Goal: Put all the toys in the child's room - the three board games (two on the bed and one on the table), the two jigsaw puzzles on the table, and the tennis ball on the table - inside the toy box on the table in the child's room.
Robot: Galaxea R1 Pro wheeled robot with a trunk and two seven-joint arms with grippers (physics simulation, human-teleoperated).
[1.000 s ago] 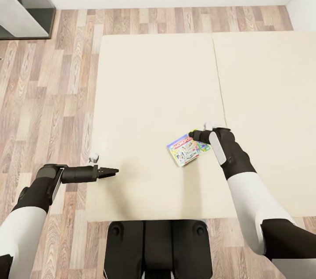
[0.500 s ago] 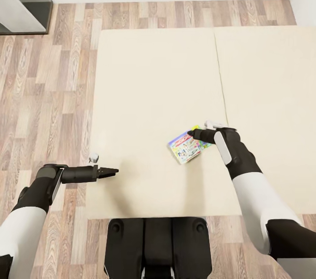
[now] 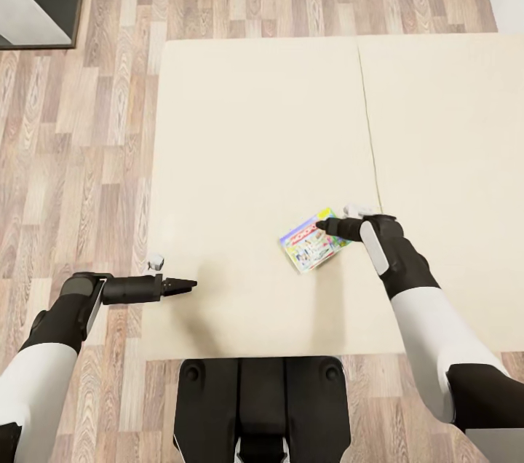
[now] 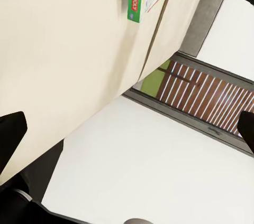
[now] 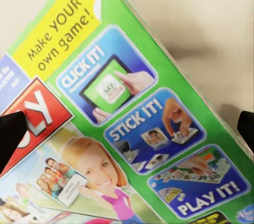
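A: Bed (image 3: 255, 143) cover: matt beige cloth, smooth. Floor (image 3: 87, 128): wood planks, faint sheen.
B: Board game (image 5: 132, 123): glossy printed card, probably. Right gripper (image 3: 320, 225): matt black plastic.

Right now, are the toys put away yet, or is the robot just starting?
Nothing looks put away yet. One board game lies flat on the bed. The right gripper is over its edge, fingers spread in the right wrist view, not gripping. The left gripper hangs well away from it, at the bed's left edge, holding nothing. Grabbing the game and carrying it off come next.
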